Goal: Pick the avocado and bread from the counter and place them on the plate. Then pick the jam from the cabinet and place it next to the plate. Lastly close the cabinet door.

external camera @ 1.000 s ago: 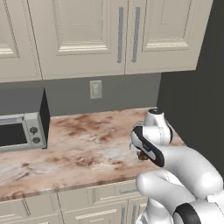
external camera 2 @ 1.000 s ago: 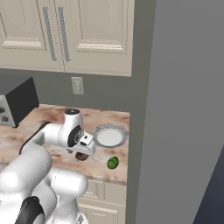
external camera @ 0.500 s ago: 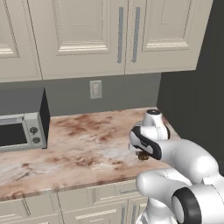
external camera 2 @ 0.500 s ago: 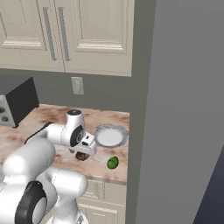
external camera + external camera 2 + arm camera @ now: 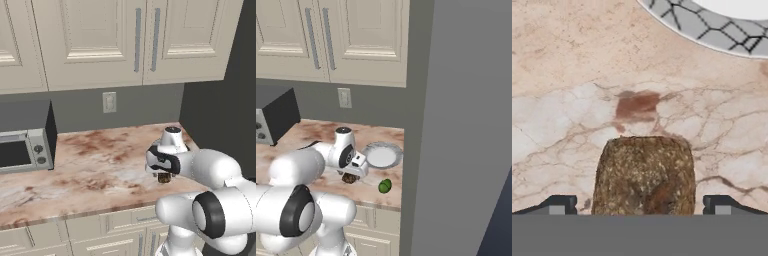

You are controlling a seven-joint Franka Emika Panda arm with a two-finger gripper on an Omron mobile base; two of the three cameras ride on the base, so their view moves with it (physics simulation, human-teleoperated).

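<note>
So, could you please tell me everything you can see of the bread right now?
The bread is a small dark brown chunk with a rough, crumbly surface and a flat top edge. It lies on the marbled counter, short of the plate and apart from it. The open gripper sits over it, one fingertip on either side, neither visibly touching.

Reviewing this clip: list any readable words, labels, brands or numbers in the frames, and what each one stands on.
None: no readable text anywhere.
Microwave: two round knobs, no legible markings.
Wall outlet: blank.
Plate, bread, avocado, cabinet doors: no lettering.
</note>
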